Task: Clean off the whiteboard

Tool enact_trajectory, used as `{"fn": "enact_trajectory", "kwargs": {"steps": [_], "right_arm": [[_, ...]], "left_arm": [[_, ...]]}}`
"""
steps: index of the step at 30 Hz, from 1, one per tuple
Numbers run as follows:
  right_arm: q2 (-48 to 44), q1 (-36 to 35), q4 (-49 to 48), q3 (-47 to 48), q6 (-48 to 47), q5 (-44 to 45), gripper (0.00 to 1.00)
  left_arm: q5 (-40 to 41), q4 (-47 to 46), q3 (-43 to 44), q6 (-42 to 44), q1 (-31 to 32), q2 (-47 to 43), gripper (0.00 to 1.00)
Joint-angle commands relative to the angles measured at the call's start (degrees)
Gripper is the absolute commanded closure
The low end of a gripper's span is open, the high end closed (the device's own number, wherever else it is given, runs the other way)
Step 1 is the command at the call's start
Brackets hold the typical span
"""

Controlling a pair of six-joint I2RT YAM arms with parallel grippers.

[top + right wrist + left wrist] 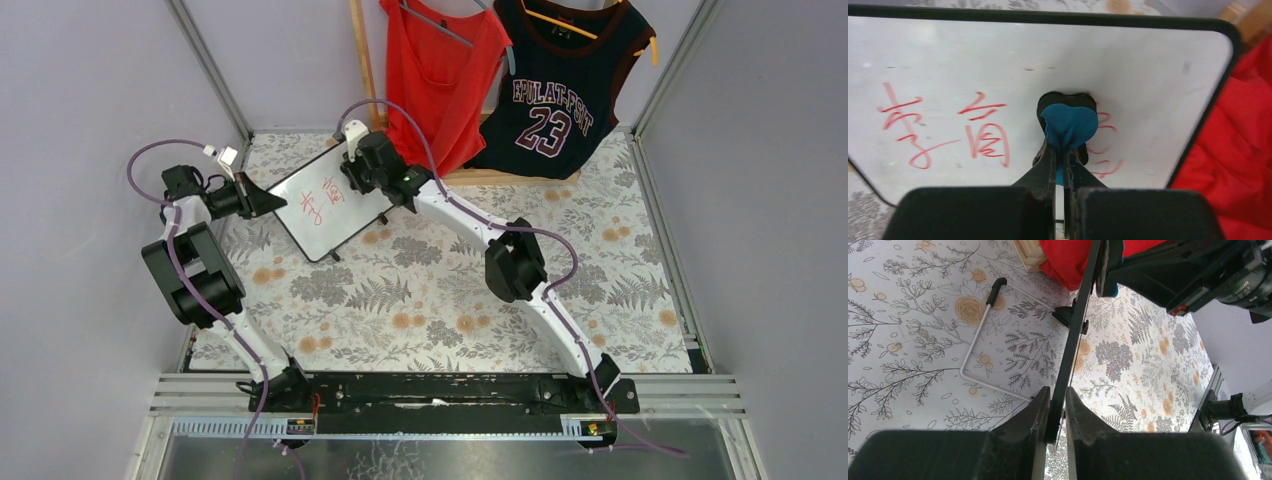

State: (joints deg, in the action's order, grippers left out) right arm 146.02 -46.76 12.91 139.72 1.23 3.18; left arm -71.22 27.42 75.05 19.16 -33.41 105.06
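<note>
The whiteboard (325, 200) is a small white board with a black frame, held tilted above the table at the far left, with red characters on it. My left gripper (278, 202) is shut on its left edge; in the left wrist view the board's black edge (1074, 335) runs up from between the fingers (1035, 415). My right gripper (352, 172) is shut on a small blue eraser (1069, 126) and presses it on the board's face (973, 65), over the right-hand red characters. Two more red characters (943, 132) lie to its left.
A red top (440, 70) and a dark "23" jersey (555, 85) hang at the back, close behind the board. A wooden bar (500, 177) lies under them. A wire stand (975, 350) shows under the board. The table has a floral cloth (450, 290).
</note>
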Motion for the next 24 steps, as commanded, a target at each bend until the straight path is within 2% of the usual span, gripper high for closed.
{"fn": "enact_trajectory", "kwargs": {"steps": [1,5,12,24], "right_arm": [[-2.55,-2.22,-3.63,3.23,-0.8,-4.4,1.0],[-2.59,-2.28,-4.23,2.9,-1.09,-4.9,1.0],[-1.01,-1.98,-4.86,4.07,-4.35,-0.64,1.0],[-0.72,3.89,-6.04,3.47,-2.95,-0.15,1.0]], "left_arm": [[4.02,0.37,-1.77,1.59,0.12,-1.25,1.0],[3.55,1.78,-1.02,3.24,0.16,-1.14,1.0],[1.8,8.23,1.87,9.16,0.18,0.37,1.0],[2.7,12.07,2.57,13.02,0.14,0.27,1.0]]}}
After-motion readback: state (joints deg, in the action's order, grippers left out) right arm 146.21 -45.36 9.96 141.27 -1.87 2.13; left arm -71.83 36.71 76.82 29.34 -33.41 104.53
